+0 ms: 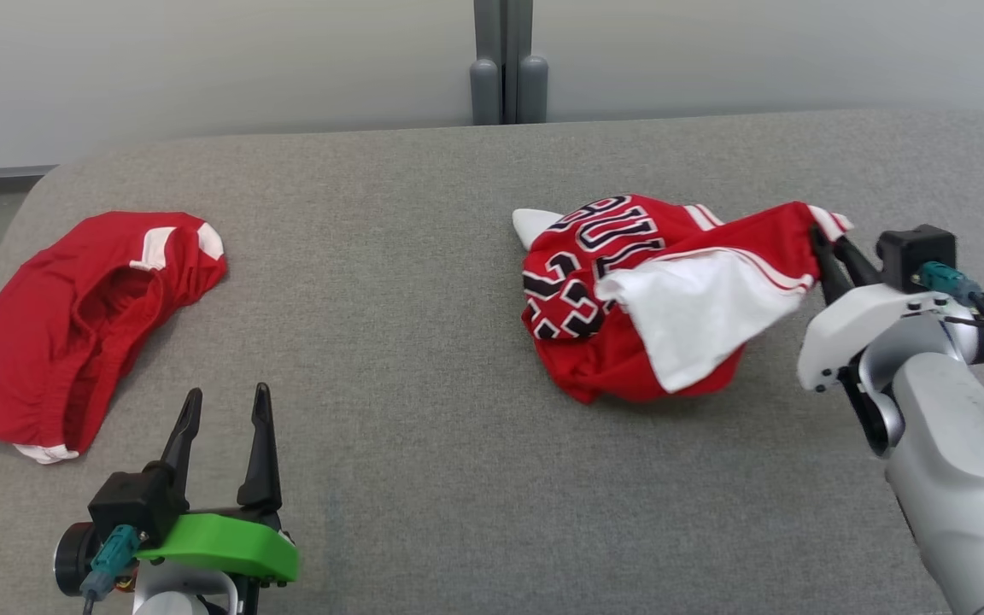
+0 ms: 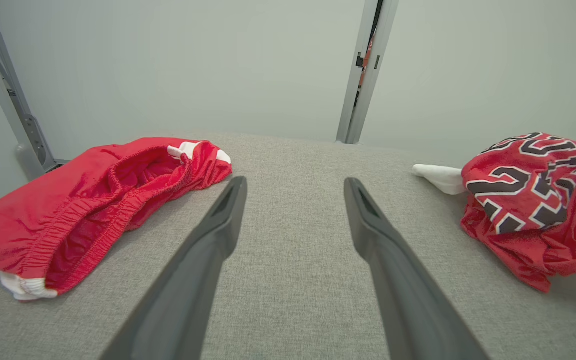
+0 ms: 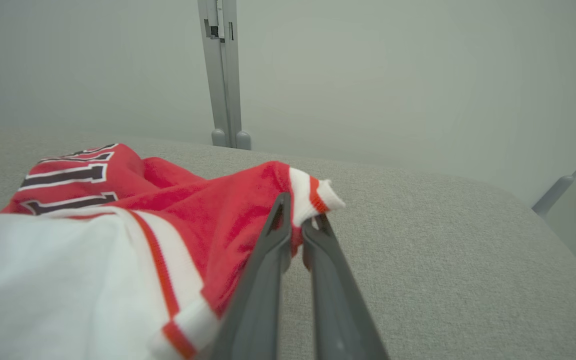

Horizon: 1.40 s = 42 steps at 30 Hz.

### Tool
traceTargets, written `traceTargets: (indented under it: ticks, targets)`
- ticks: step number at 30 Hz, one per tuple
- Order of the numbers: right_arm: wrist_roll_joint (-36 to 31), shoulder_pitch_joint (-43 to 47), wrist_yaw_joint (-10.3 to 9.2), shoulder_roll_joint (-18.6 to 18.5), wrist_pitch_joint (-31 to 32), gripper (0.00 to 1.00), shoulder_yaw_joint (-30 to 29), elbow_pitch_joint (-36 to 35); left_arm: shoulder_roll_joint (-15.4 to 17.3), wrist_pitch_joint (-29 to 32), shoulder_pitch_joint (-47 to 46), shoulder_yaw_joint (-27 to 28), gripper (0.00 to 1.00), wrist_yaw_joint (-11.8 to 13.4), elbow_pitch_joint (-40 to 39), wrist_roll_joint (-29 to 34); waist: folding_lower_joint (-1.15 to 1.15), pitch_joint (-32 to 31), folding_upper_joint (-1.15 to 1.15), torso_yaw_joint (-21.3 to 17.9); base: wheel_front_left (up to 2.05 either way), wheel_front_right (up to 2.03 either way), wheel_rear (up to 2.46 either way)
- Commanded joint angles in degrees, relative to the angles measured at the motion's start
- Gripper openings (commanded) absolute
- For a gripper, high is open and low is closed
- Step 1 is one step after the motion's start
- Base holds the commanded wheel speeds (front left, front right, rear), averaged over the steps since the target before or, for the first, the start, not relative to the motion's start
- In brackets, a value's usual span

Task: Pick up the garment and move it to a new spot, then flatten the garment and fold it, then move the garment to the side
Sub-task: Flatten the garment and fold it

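- The right pincer (image 1: 818,235) is pinching the jersey (image 1: 594,256) by a corner of its white-and-red striped trim (image 1: 829,222), with its two dark fingers pressed nearly together on the cloth
- In the right wrist view the right pincer (image 3: 298,220) is clamping that trim (image 3: 313,197) at its very tips, and a small tab of the edging is poking out past them
- The jersey is sitting crumpled on the right half of the grey bench (image 1: 424,342); its held corner is being lifted clear of the surface while the rest is resting in a heap
- Black-and-white lettering is showing on the heap's top, and a white inner panel (image 1: 697,316) is hanging open toward the robot
- The left pincer (image 1: 227,393) is hovering low over the near left part of the bench, fingers spread wide apart and gripping nothing
- In the left wrist view the left pincer (image 2: 295,182) is pointing across bare grey fabric, with the jersey (image 2: 523,200) off to one side and the red shorts (image 2: 93,200) off to the other
- The red shorts (image 1: 73,325) are lying loosely bunched at the bench's far left edge, well apart from the jersey, waistband gaping open
- A grey post (image 1: 505,60) is standing against the pale wall behind the bench
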Motion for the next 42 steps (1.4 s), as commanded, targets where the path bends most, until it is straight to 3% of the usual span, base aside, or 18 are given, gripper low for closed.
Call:
traceTargets:
  ticks: [1, 7, 13, 14, 15, 16, 22, 27, 37, 42]
  targets:
    - [-1.6, 0.9, 0.01, -0.5, 0.2, 0.0, -2.2, 0.9, 0.1, 0.0, 0.1, 0.0, 1.0, -0.2, -0.2, 0.3, 0.0, 0.6, 0.0, -0.6, 0.0, 0.0, 0.0]
    - [-11.6, 1.5, 0.0, -2.4, 0.5, 0.0, -14.9, 1.9, 0.1, 0.1, -1.3, -0.6, 1.0, 0.0, -0.3, -0.1, 0.0, 1.5, 0.0, -1.1, 0.0, 0.0, 0.0]
    - [-20.6, 2.5, -0.03, 1.0, 1.0, 0.0, -25.4, -1.5, 0.1, 0.1, -2.0, -0.9, 1.0, -0.1, -0.2, -0.3, 0.0, 2.0, 0.0, -1.1, 0.0, 0.0, 0.0]
    - [-21.6, 2.7, -0.04, 1.5, 1.3, 0.11, -26.4, -1.9, 0.1, 0.1, -2.1, -0.9, 1.0, -0.1, -0.2, -0.3, 0.0, 2.1, 0.0, -1.1, 0.0, 0.0, 0.0]
    - [-22.3, 3.1, -0.03, 2.6, 1.9, 0.6, -27.3, -2.1, 0.1, 0.1, -2.2, -0.9, 1.0, -0.1, -0.2, -0.3, 0.0, 2.1, 0.0, -1.1, 0.0, 0.0, 0.0]
    - [-22.9, 3.4, -0.03, 3.6, 2.6, 1.0, -28.2, -2.2, 0.1, 0.1, -2.2, -0.9, 1.0, -0.1, -0.1, -0.2, 0.0, 2.1, 0.0, -1.1, 0.0, 0.0, 0.0]
    - [-25.1, 5.1, -0.03, 6.8, 2.4, 1.0, -32.3, -5.9, 0.1, 0.1, -2.2, -0.7, 1.0, -0.1, 0.1, -0.2, 0.0, 1.7, 0.0, -0.8, 0.0, 0.0, 0.0]
    - [-24.9, 7.8, -0.03, 8.9, -1.7, 1.0, -33.4, -13.8, 0.1, 0.1, -1.8, -0.4, 1.0, 0.1, 0.1, -0.4, 0.0, 1.0, 0.0, -0.6, 0.0, 0.0, 0.0]
    - [-15.1, 21.3, -0.03, 10.0, -4.3, 1.0, -14.0, -27.8, 0.1, 0.1, 0.3, 1.2, 1.0, 0.4, -0.5, -0.5, 0.0, -0.4, 0.0, -2.2, 0.0, 0.0, 0.0]
    - [-11.7, 26.7, -0.03, 10.0, -4.5, 1.0, -8.8, -31.0, 0.1, 0.1, 1.3, 1.7, 1.0, 0.6, -0.9, -0.7, 0.0, -1.4, 0.0, -2.9, 0.0, 0.0, 0.0]
